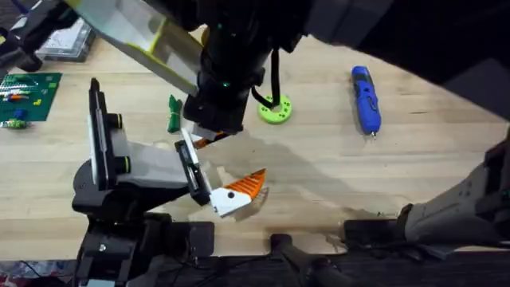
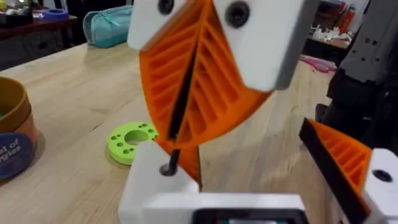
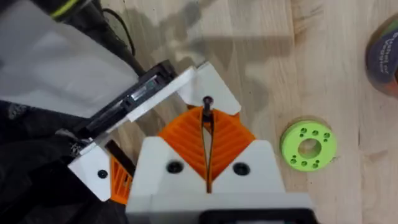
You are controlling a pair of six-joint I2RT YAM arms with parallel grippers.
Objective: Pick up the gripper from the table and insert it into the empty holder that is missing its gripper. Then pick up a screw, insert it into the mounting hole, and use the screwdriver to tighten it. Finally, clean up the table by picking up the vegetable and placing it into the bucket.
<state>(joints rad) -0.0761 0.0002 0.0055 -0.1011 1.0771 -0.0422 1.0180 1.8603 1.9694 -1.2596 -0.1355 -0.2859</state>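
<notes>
The white, orange-tipped gripper [image 1: 190,148] [image 3: 208,79] sits in the black holder [image 1: 196,174] [image 3: 142,94] on the grey hand unit [image 1: 147,167]. A twin piece [image 1: 237,193] [image 2: 348,163] sits beside it. My right gripper [image 3: 207,113] [image 2: 178,134] [image 1: 204,137] is shut on a thin dark screw [image 3: 207,102]. The screw's end meets the hole in the white gripper [image 2: 149,169]. In the left wrist view, my left gripper [image 2: 245,143] stands open around this spot. The blue screwdriver [image 1: 365,100] lies far right. The dark green vegetable [image 1: 172,113] lies behind the hand unit. The bucket [image 2: 11,137] [image 3: 385,53] stands beyond.
A lime green ring [image 1: 275,109] [image 2: 130,142] [image 3: 308,147] lies right of the work spot. A green circuit board [image 1: 28,96] and a clear parts box [image 1: 68,41] sit at the far left. A teal pouch [image 2: 109,25] lies at the table's far end.
</notes>
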